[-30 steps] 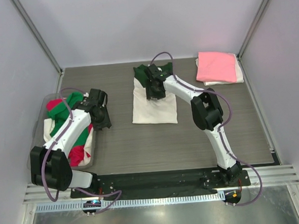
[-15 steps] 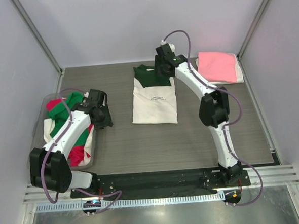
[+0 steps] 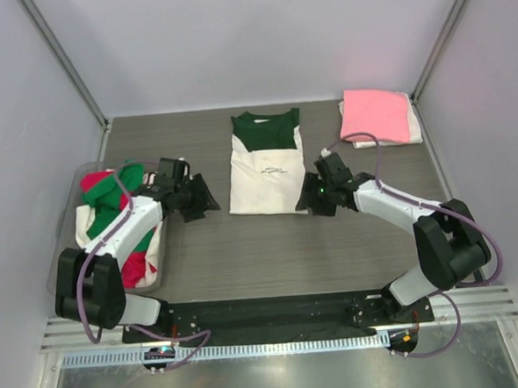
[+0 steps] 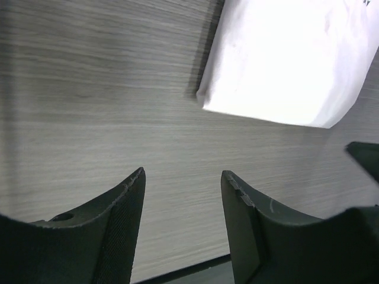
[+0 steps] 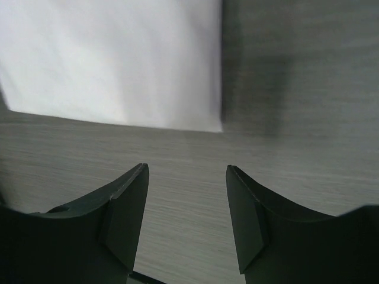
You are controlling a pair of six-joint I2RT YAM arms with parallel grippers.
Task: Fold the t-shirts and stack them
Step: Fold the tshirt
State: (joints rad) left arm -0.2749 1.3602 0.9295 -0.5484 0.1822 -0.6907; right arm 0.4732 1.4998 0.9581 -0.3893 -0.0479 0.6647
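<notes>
Count: one folded cream-white t-shirt point(image 3: 267, 171) flat at mid-table point(image 3: 271, 246), one folded pink t-shirt point(image 3: 375, 115) atop a white one point(image 3: 415, 133) in the far right corner, plus a red/green/white heap point(image 3: 110, 203) in the clear tub point(image 3: 158, 272) on the left; heap count can't be told. The cream-white t-shirt's long axis runs near-to-far, with the dark green collar end toward the back wall. Left end effector point(image 3: 205, 202) and right end effector point(image 3: 305, 200) sit low just off its near corners — both with jaws apart, empty, clear of the cloth.
</notes>
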